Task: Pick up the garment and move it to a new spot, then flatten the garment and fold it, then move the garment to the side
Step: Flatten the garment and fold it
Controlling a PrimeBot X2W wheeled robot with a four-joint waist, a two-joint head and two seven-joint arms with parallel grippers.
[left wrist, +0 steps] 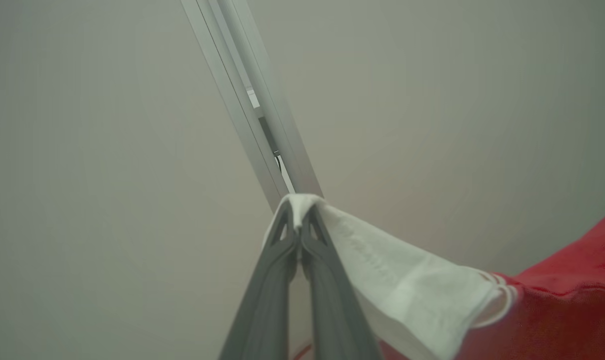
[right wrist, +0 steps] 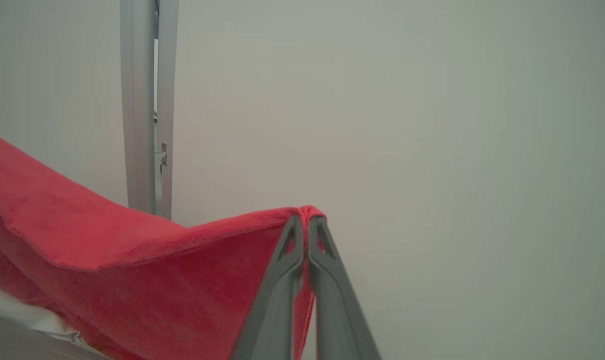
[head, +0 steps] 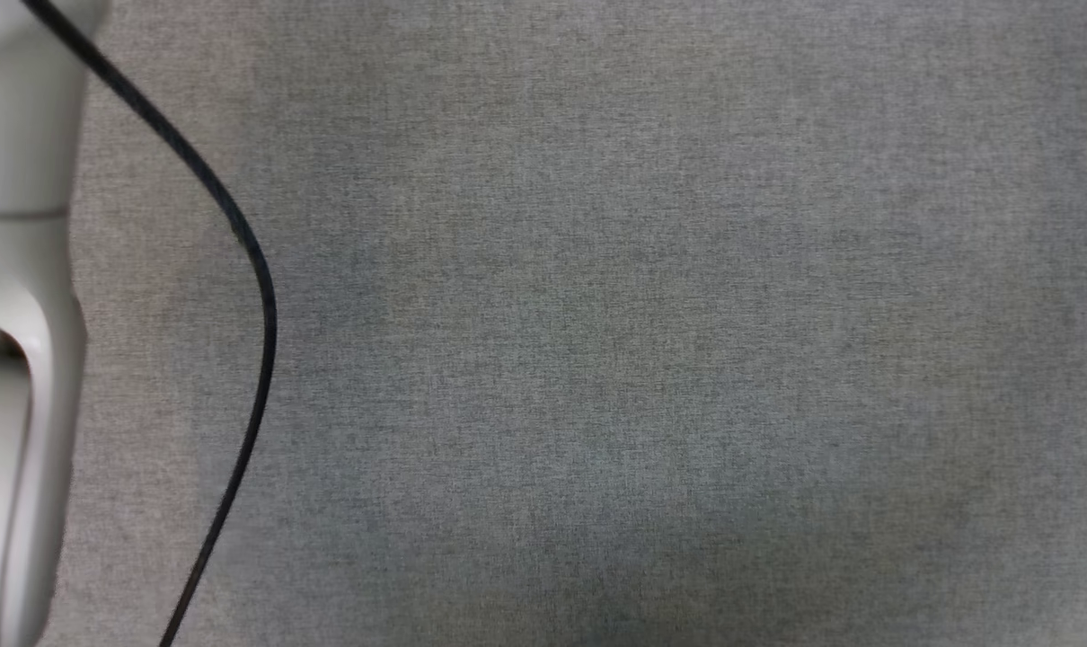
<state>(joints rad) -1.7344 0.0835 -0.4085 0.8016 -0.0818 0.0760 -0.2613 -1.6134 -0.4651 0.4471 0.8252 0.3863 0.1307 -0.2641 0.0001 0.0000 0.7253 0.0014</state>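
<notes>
The garment [left wrist: 557, 310] is red fleece-like cloth with a white part [left wrist: 407, 285]. In the left wrist view my left gripper [left wrist: 298, 220] is shut on the tip of the white part, which drapes off to the right into the red cloth. In the right wrist view my right gripper [right wrist: 305, 227] is shut on a red edge of the garment [right wrist: 132, 270], which hangs away to the left. Both grippers hold it up against a pale wall. In the head view a pale arm segment [head: 18, 314] runs along the left edge.
Grey woven tabletop [head: 642, 359] spans the head view, with a black cable [head: 260, 305] curving down its left side. A grey metal post [left wrist: 262, 115] stands against the pale wall behind the left gripper, and the post [right wrist: 145, 110] appears upper left in the right wrist view.
</notes>
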